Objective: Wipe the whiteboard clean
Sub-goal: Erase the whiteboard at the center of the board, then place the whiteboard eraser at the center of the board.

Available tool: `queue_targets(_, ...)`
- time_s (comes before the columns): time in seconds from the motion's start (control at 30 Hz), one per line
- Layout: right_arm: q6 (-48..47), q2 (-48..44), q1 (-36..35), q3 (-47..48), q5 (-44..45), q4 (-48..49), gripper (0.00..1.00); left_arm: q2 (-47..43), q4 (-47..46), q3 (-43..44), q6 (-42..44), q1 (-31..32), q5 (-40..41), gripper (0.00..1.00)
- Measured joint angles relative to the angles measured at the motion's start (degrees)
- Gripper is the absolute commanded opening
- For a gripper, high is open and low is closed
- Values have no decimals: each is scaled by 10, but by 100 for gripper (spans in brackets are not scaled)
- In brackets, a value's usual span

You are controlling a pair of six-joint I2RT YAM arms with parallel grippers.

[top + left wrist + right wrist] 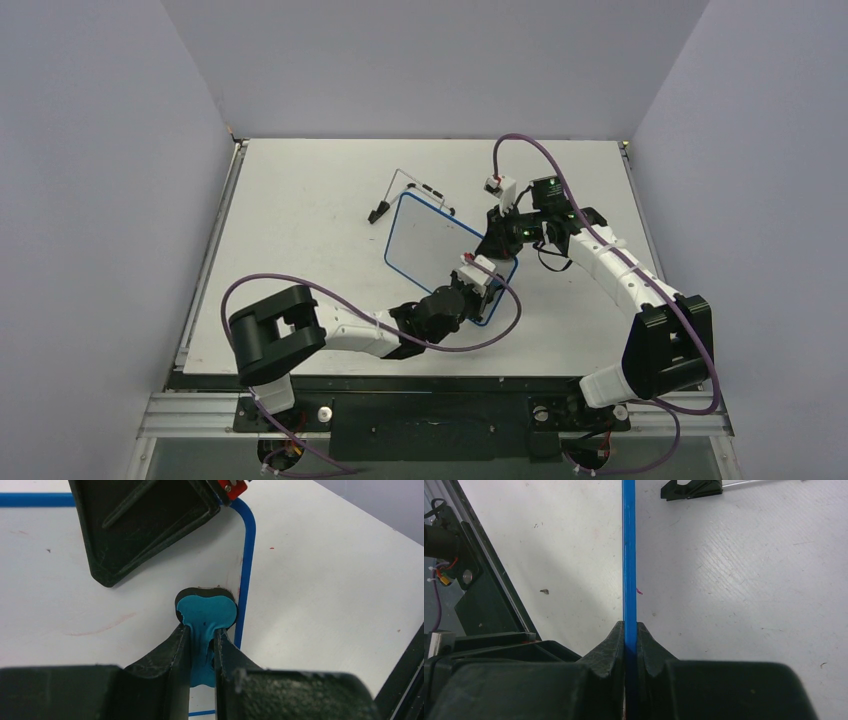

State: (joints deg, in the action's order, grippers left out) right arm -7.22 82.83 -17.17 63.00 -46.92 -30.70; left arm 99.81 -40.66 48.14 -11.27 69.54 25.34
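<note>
At mid-table: the board (pixel 440 250) is over the middle of the table (pixel 300 260), with its wire stand (pixel 405 190) just beyond the far edge.
Right fingers (pixel 609 647): closed on the board's blue rim (pixel 629 555), bracing it. The board is tipped up.
Left fingers (pixel 175 650): clamped on the eraser (pixel 206 610), which presses on the white face just inside the rim, by a rounded corner.
Left to clean: a faint red smear (pixel 100 628) off to one side of the eraser. The rest of the face in view looks clean apart from small specks.
Doing it well: I'd say hold the eraser flat and pressed, sweep it sideways over that smear in overlapping passes, and turn back before the rim so the pad doesn't slip off the edge.
Watch for: the right fingers reach over the face near that corner, so the stroke should stop short of them. The brace must also resist the push.
</note>
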Motion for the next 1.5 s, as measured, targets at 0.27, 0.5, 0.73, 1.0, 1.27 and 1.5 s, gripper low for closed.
queue_targets(0.27,0,0,0,0,-1,0,0,7,16,-42,-40,4,-17,0)
queue_targets(0.5,-1,0,-1,0,-8,-1,0,-4,60,-94,-52,0,-19,0)
queue_targets(0.73,-9,0,-2,2,-11,-8,0,-207,154,-141,-45,-26,-22,0)
queue_targets(1.0,-50,-1,3,31,-5,-59,0,-413,294,-167,-118,-214,-62,0)
queue_targets(1.27,-76,1,50,144,-5,-144,0,-442,482,-213,-186,-281,-75,3)
queue_targets(1.5,-71,9,59,206,-6,-155,0,-402,502,-213,-200,-324,-89,19)
